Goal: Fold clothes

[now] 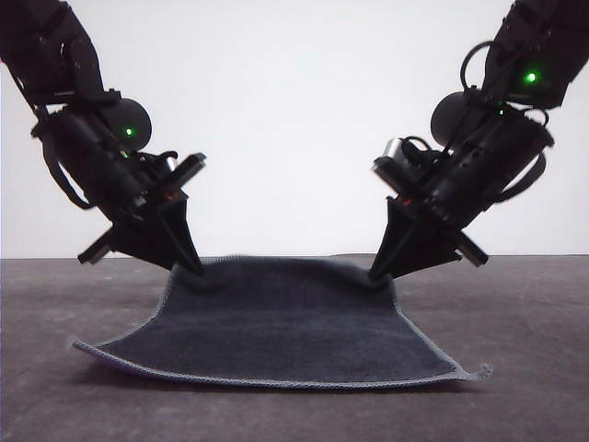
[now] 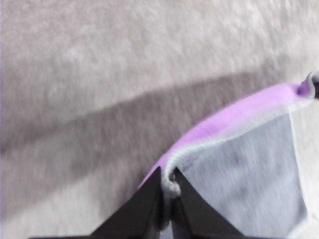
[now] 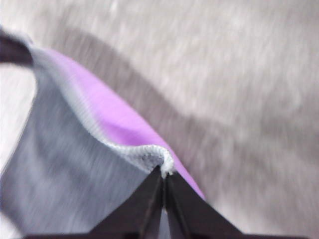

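A square cloth (image 1: 276, 322) lies spread on a dark grey worktop (image 1: 55, 405), its dark grey side facing up. Its near edge, trimmed with pale grey stitching, rests on the worktop and runs almost the whole width between the two arms. The near right corner (image 1: 480, 371) ends in a small frayed tuft. The near left corner curls up, with a thin line of purple showing underneath it.

Farther back, the cloth rises off the surface. Its two far corners are lifted, so the cloth slopes upward from near to far.

The left pincer (image 1: 195, 268) comes down from the upper left and is clamped on the far left corner of the cloth. In the left wrist view, the two black fingertips (image 2: 149, 199) of the left pincer (image 2: 167, 191) press together with the stitched corner bunched between them, and the bright purple underside (image 2: 234, 117) curls out beside the grey face.

The right pincer (image 1: 375, 274) comes down from the upper right and is clamped on the far right corner. In the right wrist view, the right pincer (image 3: 163, 177) grips the pale stitched edge, and the purple underside (image 3: 114, 119) shows along the raised fold.

Both wrist views are blurred. Behind the worktop stands a plain white wall (image 1: 294, 110).
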{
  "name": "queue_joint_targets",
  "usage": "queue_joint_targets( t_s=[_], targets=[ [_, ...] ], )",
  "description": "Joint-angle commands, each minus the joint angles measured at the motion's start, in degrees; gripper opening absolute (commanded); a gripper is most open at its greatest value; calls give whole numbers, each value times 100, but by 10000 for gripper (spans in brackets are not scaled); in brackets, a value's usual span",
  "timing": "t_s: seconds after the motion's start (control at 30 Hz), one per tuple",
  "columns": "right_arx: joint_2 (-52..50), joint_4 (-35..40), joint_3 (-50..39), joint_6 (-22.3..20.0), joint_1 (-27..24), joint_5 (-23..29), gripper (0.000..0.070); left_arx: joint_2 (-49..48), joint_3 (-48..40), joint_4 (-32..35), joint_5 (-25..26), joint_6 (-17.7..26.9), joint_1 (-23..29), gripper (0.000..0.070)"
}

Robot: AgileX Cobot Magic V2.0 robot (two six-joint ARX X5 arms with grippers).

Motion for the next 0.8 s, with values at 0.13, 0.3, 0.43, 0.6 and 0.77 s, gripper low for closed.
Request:
queue_joint_targets(
  t_s=[0.13,0.3,0.43,0.6,0.77],
  targets=[
    [98,-1224,396,-772,-9,-297,0,146,315,-967,87,561,-26,4],
    [98,-1610,404,-873,-1,-594,0,146,326,-1619,98,816,-36,4],
    [98,-2027,404,-1052,45,-666,0,146,326,-2031,157,961,-84,4],
    [98,-2523,404,-1267,107,-739,0,146,326,-2455,357,1136,-166,4],
    [98,-2892,404,-1307,185,-738,0,146,326,-2858,382,1256,-277,4]
  ],
)
